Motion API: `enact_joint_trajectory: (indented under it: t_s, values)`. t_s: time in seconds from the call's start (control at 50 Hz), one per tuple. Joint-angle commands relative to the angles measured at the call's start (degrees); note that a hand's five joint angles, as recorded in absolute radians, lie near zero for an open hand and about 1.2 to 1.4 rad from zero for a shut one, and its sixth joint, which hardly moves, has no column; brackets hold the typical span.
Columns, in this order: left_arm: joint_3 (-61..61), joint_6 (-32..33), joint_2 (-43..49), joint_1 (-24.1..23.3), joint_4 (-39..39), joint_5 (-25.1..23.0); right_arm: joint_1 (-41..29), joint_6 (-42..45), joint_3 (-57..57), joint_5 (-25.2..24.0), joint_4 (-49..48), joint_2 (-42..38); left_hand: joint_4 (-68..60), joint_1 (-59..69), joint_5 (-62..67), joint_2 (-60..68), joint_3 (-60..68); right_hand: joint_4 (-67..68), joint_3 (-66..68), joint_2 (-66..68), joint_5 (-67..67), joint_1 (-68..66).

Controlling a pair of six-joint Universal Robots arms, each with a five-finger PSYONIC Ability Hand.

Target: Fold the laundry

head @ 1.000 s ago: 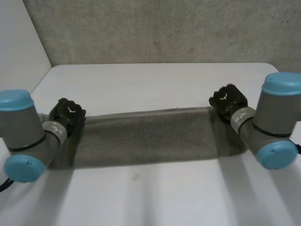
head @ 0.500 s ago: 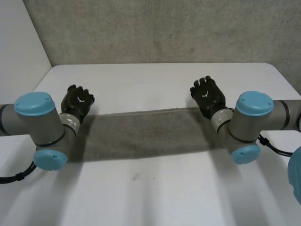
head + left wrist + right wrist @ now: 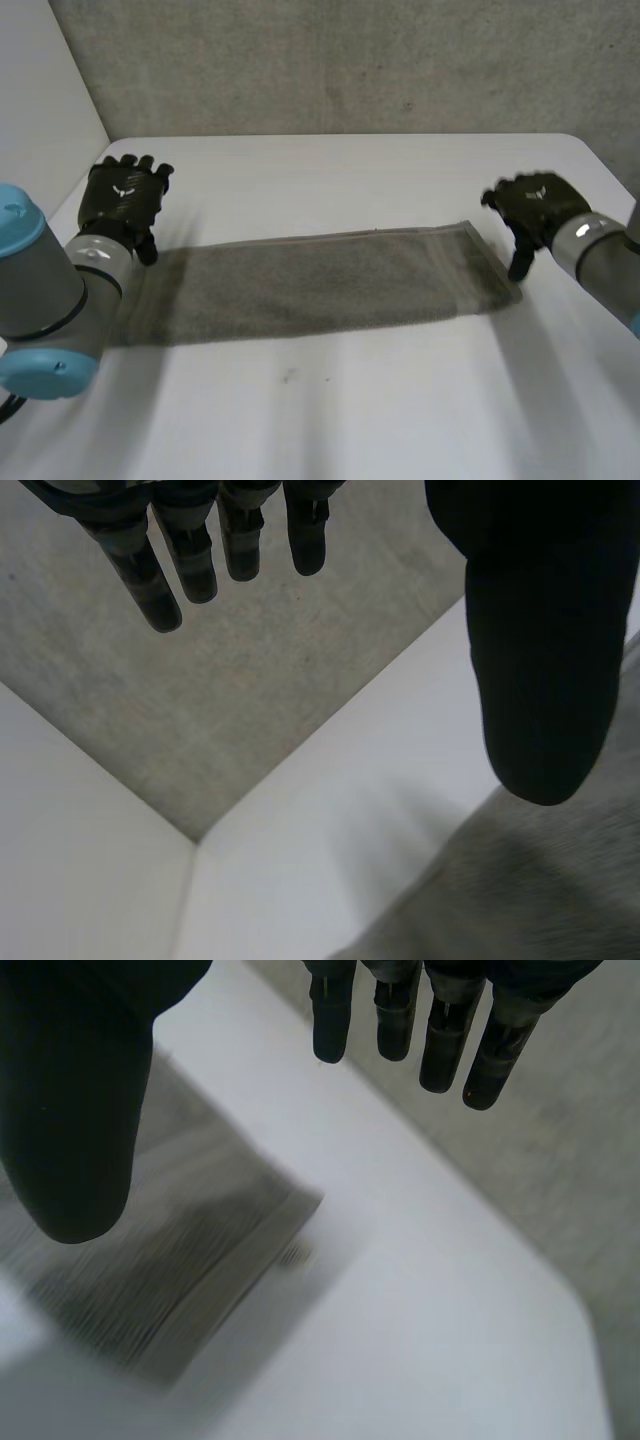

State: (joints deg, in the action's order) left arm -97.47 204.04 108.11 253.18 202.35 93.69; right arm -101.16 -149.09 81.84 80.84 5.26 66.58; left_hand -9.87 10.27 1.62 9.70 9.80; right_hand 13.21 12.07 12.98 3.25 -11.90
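Long grey folded towel (image 3: 320, 280) flat across the white bench (image 3: 350, 420). Left robot hand (image 3: 120, 200) over the left end, fingers straight, gripping nothing. Right robot hand (image 3: 535, 205) just beside the right end, likewise spread and empty.

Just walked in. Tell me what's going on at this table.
A two-armed robot is working on laundry. A grey towel lies flat in a long strip across the white table. The left hand is at the towel's left end and the right hand at its right end. Both are open, with fingers straight and nothing held. Whether either thumb touches the cloth is unclear.
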Motion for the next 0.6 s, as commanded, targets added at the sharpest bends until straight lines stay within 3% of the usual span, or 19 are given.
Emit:
enact_joint_trajectory:
  t_s: [0.02, 0.06, 0.14, 0.34, 0.38, 0.4, 0.42, 0.44, 0.52, 0.6]
  values:
    - [-1.8, -5.1, -0.4, -0.7, 0.9, -0.4, 5.5, 0.9, 7.2, -7.0, -1.0, -1.4, -0.3, -0.1, -1.4, 0.5, 0.4, 12.7, 13.8, 12.9, 12.6, -14.0]
    - [-2.2, -5.1, -0.3, -0.6, 2.1, -0.4, 6.9, 1.1, 9.6, -11.7, -3.8, -3.7, -0.3, -0.1, -1.4, 0.5, 0.4, 15.5, 16.7, 15.8, 15.5, -16.9]
    - [-3.2, -5.1, -0.3, -0.4, 3.6, -0.5, 6.9, 1.3, 10.7, -14.2, -7.0, -6.0, -0.3, -0.1, -1.4, 0.5, 0.4, 15.9, 17.0, 16.1, 15.8, -17.2]
    - [-4.5, -5.0, 0.1, -0.2, 5.6, -1.5, 6.7, 2.3, 10.8, -14.3, -14.3, -10.6, -0.3, -0.1, -1.4, 0.5, 0.4, 30.7, 31.8, 30.9, 30.6, -32.0]
    - [-4.6, -5.0, -0.1, -0.1, 5.7, -1.5, 6.8, 2.4, 11.0, -14.4, -16.2, -10.9, -0.3, -0.1, -1.4, 0.5, 0.4, 48.2, 49.4, 48.5, 48.2, -49.5]
    - [-4.6, -5.0, -0.1, -0.1, 5.7, -1.5, 6.8, 2.4, 11.0, -14.4, -16.3, -10.9, -0.3, -0.1, -1.4, 0.5, 0.4, 48.3, 49.5, 48.6, 48.3, -49.7]
    - [-4.6, -5.0, -0.1, -0.1, 5.7, -1.5, 6.9, 2.4, 11.0, -14.4, -17.1, -10.9, -0.2, -0.2, -1.6, 0.3, 0.2, 60.8, 62.0, 61.1, 60.8, -62.1]
    - [-4.7, -5.0, -0.2, -0.1, 5.7, -1.5, 7.0, 2.4, 10.7, -14.1, -18.0, -10.9, -0.2, -0.2, -1.6, 0.3, 0.2, 66.7, 67.9, 67.0, 66.7, -68.0]
    - [-4.9, -5.0, -0.3, -0.2, 5.9, -1.5, 7.5, 2.0, 10.1, -11.3, -19.3, -10.1, -0.2, -0.2, -1.6, 0.3, 0.2, 66.8, 67.9, 67.0, 66.8, -68.1]
    - [-5.3, -5.0, -0.5, -0.6, 5.9, -1.5, 10.8, 2.4, 9.8, -4.5, -19.9, -7.3, -0.2, -0.2, -1.6, 0.3, 0.2, 66.8, 67.9, 67.0, 66.8, -68.1]
